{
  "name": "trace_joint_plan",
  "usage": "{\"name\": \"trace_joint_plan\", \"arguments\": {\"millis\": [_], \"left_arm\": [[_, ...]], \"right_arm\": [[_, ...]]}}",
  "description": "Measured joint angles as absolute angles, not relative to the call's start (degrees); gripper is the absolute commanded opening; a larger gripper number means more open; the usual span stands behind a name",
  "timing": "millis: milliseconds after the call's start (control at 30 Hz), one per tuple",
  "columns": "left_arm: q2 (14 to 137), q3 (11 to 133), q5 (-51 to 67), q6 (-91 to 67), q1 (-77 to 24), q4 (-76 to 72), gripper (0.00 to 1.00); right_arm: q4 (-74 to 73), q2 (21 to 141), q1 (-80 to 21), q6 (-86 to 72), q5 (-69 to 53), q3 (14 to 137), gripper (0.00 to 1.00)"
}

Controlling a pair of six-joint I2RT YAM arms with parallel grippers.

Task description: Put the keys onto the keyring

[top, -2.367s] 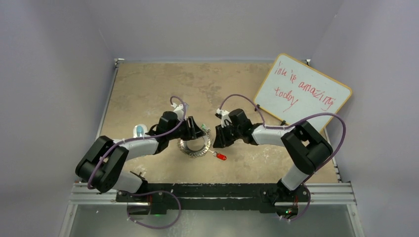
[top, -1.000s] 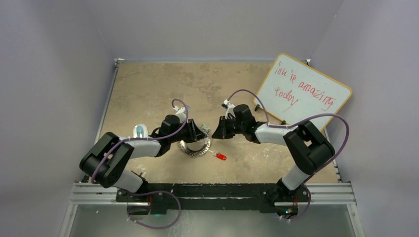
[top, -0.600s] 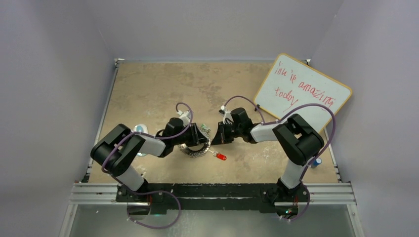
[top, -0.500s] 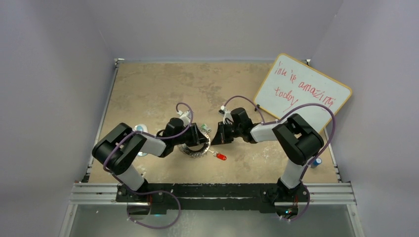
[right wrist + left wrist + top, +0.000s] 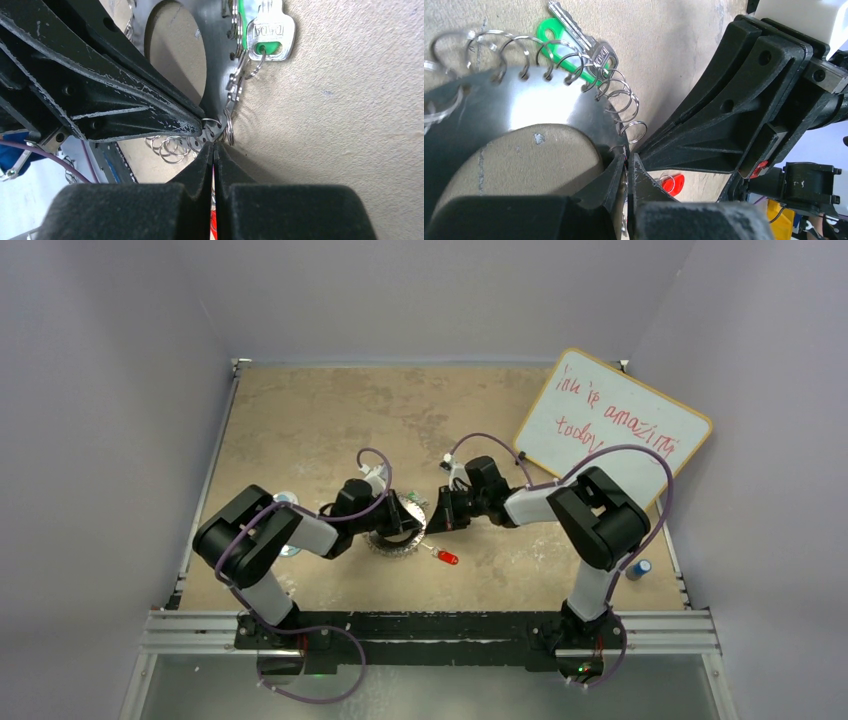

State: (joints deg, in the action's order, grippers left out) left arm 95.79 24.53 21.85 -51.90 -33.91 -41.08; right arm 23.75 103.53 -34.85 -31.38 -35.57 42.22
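L gripper and R gripper have both just snapped closed at one spot. L pinches the rim of the keyring. R's tips are pressed together at a small loop; can't tell if it nips it. The keyring lies flat mid-table, btwn the arms. Likely prep to open a loop for the red key, loose just beside it. The green key is already threaded. Its stamp reads approx. "DADA". Whiteboard, in red marker: approx. "ink is amazing today".
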Motion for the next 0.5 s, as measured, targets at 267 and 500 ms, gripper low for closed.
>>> {"name": "trace_joint_plan", "arguments": {"millis": [267, 500], "left_arm": [[95.2, 27.4, 21.6, -48.6, -33.9, -35.7, 0.00], [89.5, 30.7, 19.5, -40.1, -34.0, -26.2, 0.00]], "right_arm": [[22.1, 103.0, -34.9, -29.7, -35.1, 42.8, 0.06], [16.5, 93.2, -35.0, -23.9, -28.6, 42.7, 0.20]]}}
